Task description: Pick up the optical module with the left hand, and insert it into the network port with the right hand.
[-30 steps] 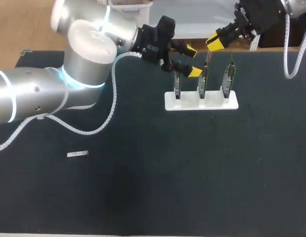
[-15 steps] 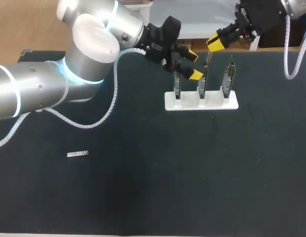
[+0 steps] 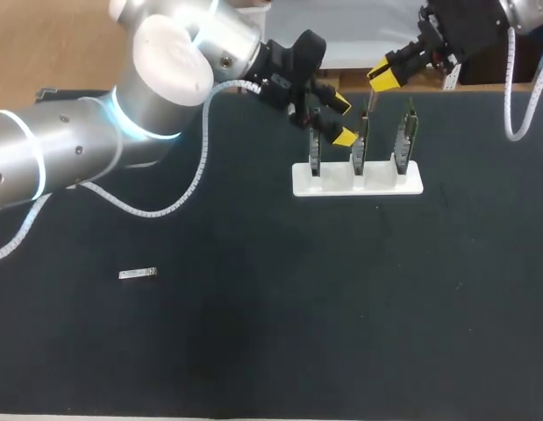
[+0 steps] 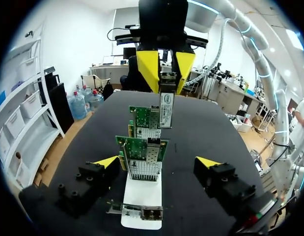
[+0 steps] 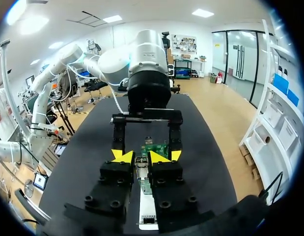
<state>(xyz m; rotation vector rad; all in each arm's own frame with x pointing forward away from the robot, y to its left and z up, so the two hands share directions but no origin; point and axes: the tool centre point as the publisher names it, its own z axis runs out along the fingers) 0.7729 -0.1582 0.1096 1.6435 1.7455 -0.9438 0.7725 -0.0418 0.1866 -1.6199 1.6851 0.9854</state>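
Black table (image 3: 253,351) | right gripper (image 5: 136,158) clamped optical module (image 4: 165,108) over, seemingly, middle network card (image 3: 360,145) | left gripper (image 3: 341,117) wide | module needed squaring to port.

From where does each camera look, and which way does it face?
Head: above, behind; faces down on table; left arm, right arm show.
Left wrist: on left arm; faces past open left pincer, over card rack, at right pincer.
Right wrist: on right arm; faces past right pincer at left arm.
Shared: both wrist views show the card rack, from opposite ends.
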